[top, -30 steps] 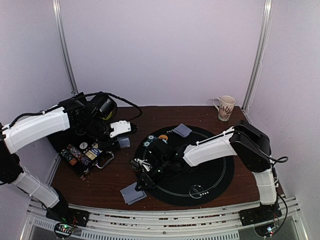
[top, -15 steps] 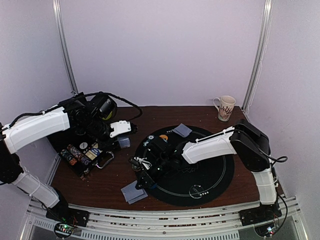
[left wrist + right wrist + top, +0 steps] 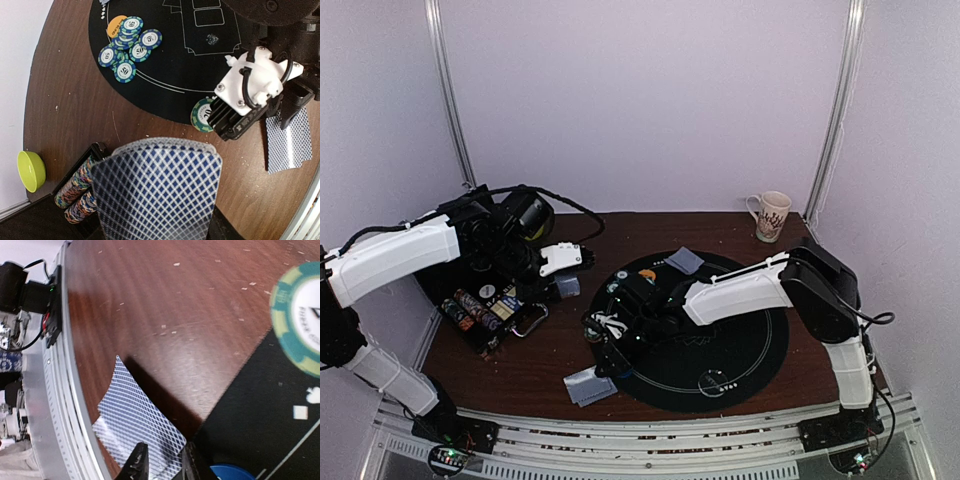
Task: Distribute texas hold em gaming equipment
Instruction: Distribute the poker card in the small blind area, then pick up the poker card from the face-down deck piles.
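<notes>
Two cards (image 3: 588,386) lying lower left; I am dealing, right end effector (image 3: 162,462) parted, left end effector (image 3: 564,276) grasping deck (image 3: 155,190); next, probably another draw.

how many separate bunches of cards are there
3: the far cards on the mat's far edge; the near cards on the table at the right end effector's tips; the held deck in the left end effector. The right arm could hide others.

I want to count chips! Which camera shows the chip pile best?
Left wrist view: the chip pile lies whole, its numbers readable. The top view shows only tiny specks; the right wrist view misses it.
</notes>
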`<act>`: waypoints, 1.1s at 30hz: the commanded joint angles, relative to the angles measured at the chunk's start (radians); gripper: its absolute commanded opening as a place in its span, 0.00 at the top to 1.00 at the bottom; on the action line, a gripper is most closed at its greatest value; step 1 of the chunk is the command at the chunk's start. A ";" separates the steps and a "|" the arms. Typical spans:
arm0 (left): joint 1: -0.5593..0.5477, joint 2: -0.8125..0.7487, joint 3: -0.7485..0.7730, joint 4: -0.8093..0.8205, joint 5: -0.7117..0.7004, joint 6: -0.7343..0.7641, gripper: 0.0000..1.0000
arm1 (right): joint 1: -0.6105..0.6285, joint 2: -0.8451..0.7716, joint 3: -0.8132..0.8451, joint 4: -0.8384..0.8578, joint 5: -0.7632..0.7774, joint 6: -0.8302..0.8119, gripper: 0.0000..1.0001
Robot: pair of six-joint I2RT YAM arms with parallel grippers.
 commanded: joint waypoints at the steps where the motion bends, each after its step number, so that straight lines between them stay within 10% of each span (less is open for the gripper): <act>1: 0.011 -0.024 -0.006 0.015 0.018 0.009 0.53 | -0.004 -0.051 0.021 -0.049 0.108 -0.008 0.72; 11: 0.011 -0.029 0.005 0.015 0.026 0.016 0.53 | -0.032 -0.277 -0.074 -0.048 0.288 0.001 0.59; 19: 0.011 -0.060 0.030 0.010 0.077 0.041 0.53 | -0.187 -0.501 -0.406 0.672 0.090 0.429 0.24; 33: 0.010 -0.049 0.051 0.000 0.095 0.053 0.53 | -0.109 -0.252 -0.131 0.716 0.146 0.437 0.22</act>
